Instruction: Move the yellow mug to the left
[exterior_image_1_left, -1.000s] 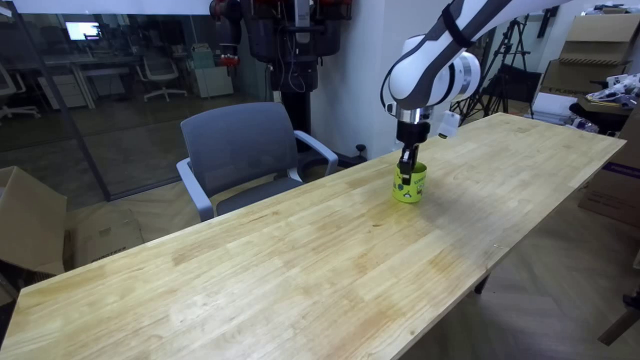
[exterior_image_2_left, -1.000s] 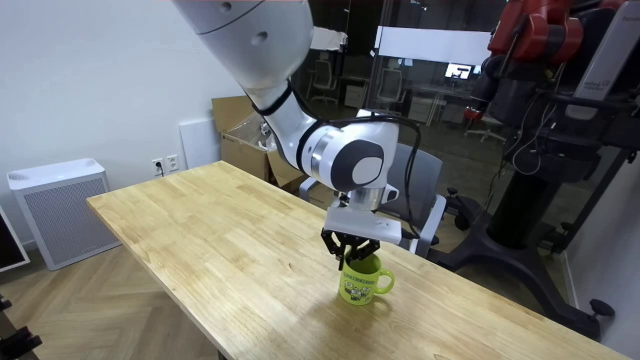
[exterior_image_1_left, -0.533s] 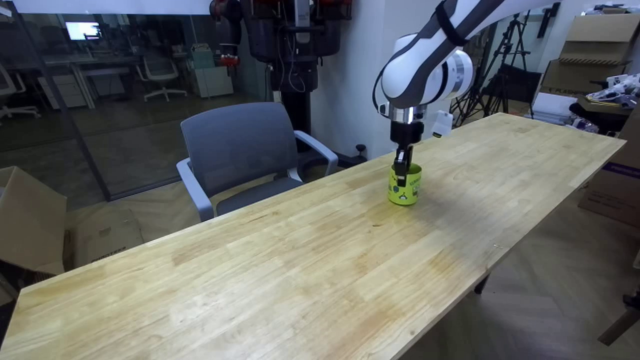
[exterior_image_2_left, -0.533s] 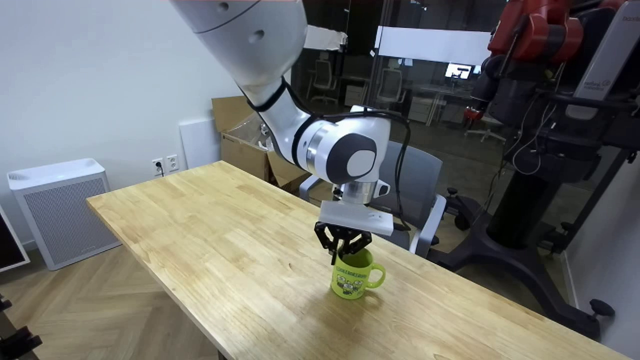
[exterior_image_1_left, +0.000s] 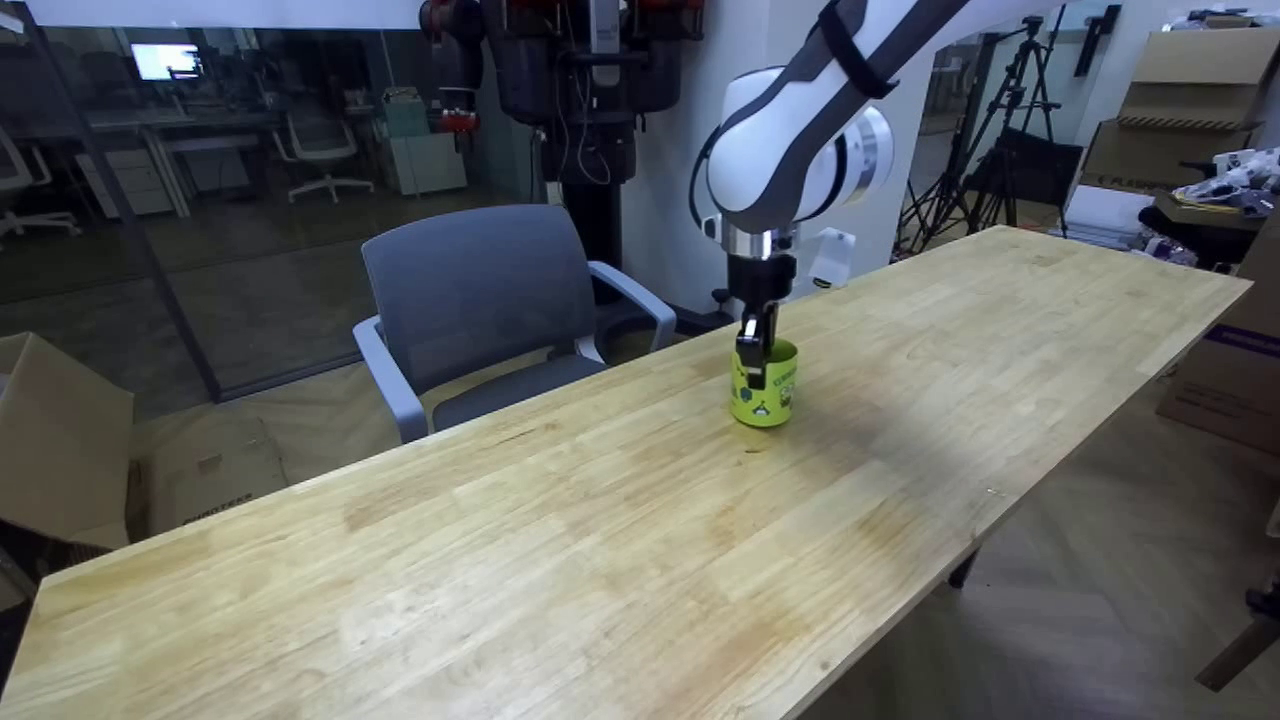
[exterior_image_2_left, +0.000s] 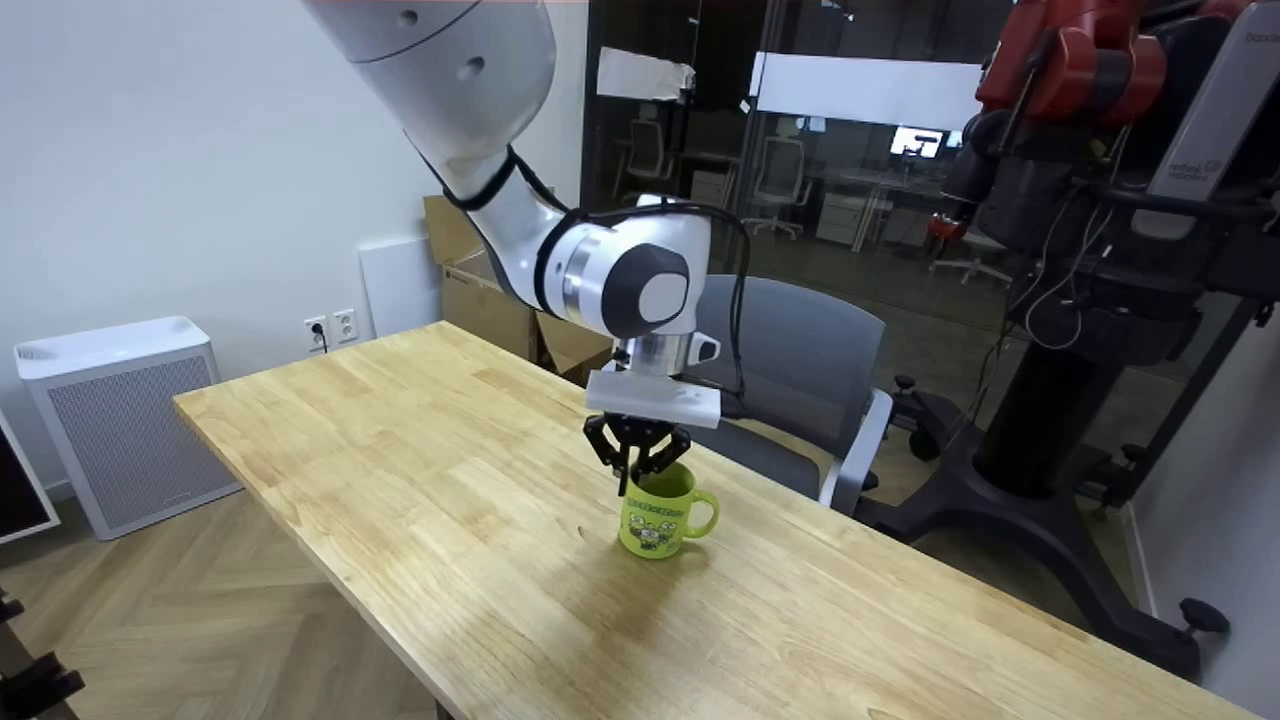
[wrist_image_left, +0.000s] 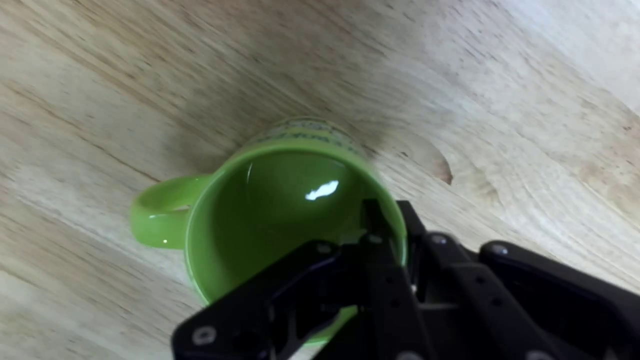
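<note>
The black 2-finger gripper (wrist_image_left: 391, 214) clamps the glossy lime-yellow cylindrical mug (exterior_image_2_left: 656, 522) by its rim; move level over the pale wooden worktop (exterior_image_1_left: 580, 560), parallel to its long edges.

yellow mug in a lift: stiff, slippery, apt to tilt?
The yellow mug is probably stiff, judging by its even, round rim. Its glossy finish may be slippery. With the hand gripping one side of that rim, it could tilt.
</note>
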